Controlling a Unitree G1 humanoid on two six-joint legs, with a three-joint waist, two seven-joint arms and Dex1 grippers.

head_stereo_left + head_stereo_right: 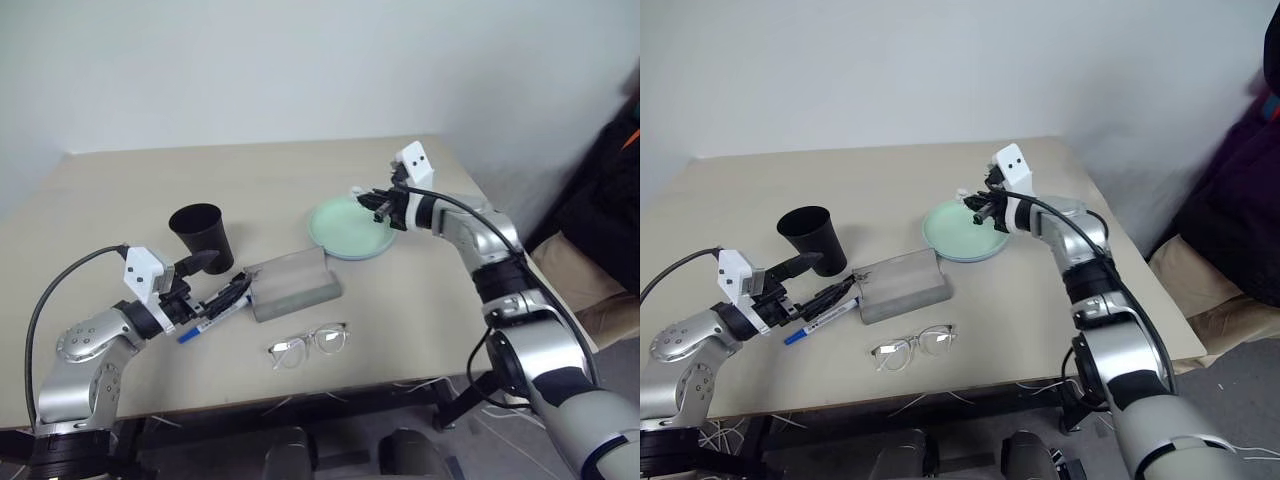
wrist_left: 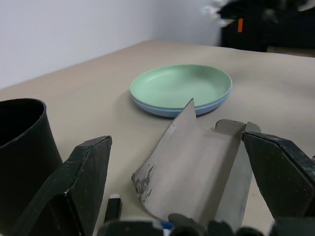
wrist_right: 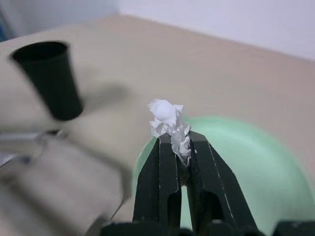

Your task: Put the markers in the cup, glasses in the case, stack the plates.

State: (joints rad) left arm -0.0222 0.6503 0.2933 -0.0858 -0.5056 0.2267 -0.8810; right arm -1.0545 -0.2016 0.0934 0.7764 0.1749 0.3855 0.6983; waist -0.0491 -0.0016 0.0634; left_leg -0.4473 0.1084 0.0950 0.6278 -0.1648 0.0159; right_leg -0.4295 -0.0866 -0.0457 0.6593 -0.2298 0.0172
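The right gripper (image 3: 179,147) has its jaws pinching a white tissue (image 3: 170,120) above the green plate (image 1: 345,232). The left gripper (image 2: 177,187) rests with jaws spread beside the grey case (image 1: 292,282) on the worktop (image 1: 260,180)

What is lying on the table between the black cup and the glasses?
The open grey case lies between the cup and the glasses, seen in both eye views.

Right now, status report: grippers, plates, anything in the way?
Right gripper shut on tissue, above green plate. Left gripper open, empty. Plates stacked, green on blue plate.
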